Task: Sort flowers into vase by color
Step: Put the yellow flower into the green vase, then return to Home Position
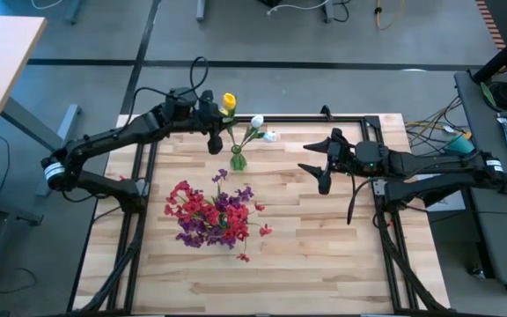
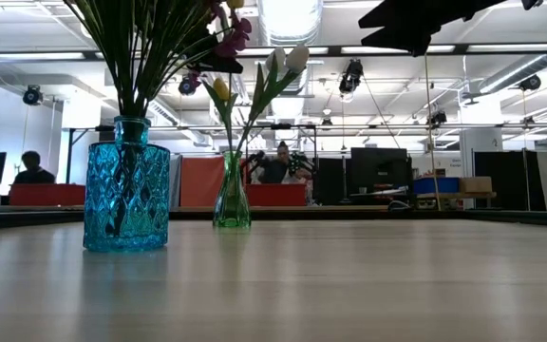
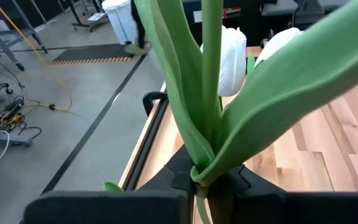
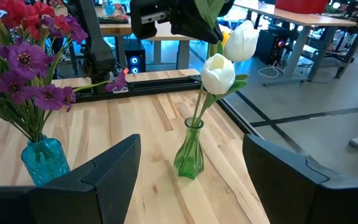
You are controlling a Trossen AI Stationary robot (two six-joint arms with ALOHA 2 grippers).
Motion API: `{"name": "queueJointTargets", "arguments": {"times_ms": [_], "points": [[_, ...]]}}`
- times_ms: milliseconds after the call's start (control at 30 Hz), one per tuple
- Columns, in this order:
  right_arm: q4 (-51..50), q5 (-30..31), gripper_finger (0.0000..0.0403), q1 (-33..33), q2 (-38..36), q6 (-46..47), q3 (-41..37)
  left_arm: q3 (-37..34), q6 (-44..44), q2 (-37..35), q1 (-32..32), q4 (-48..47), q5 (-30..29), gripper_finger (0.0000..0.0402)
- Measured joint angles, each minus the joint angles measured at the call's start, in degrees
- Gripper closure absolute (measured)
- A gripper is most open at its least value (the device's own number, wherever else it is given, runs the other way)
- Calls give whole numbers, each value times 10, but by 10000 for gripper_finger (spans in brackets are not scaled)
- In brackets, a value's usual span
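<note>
Where smooth green stem point(image 3: 211, 74) rises, ribbed glass vase point(image 4: 190, 152)

An open-plan robotics lab; ceiling lights point(image 2: 292, 19) hang over rows of desks with monitors point(image 2: 378, 171); cables point(image 1: 438, 123) trail across grey floor; a seated person point(image 2: 31, 169) works.
</note>
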Motion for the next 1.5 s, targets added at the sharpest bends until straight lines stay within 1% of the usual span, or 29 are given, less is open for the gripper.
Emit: {"name": "queueJointTargets", "arguments": {"times_ms": [267,533,667,733,867,1033,1167,1233,1300,1367,1433,1500], "points": [[0,0,128,0,0,0,0,0,-5,0,0,-7,0,350],[1,0,128,0,0,0,0,0,-9,-8,0,-31,-1,283],[1,0,129,0,0,4,0,0,-11,-20,0,-57,-8,244],[1,0,129,0,0,4,0,0,-15,-30,0,-70,-20,226],[1,0,128,0,0,4,0,10,-15,-61,0,-127,-46,203],[7,0,128,0,0,4,0,61,-23,-106,0,-221,-100,192],[8,0,129,0,0,4,0,109,-63,-137,0,-300,-104,191],[8,0,129,0,0,4,0,123,-112,-154,-3,-336,-104,191],[7,-1,129,0,0,4,0,122,-166,-177,-13,-362,-104,192],[7,-15,129,1,-2,4,-1,103,-195,-211,-40,-366,-104,194],[7,-33,129,5,-7,2,-7,74,-226,-250,-81,-349,-106,199],[7,-35,129,16,-15,-2,-12,41,-254,-293,-132,-312,-120,204]]}}
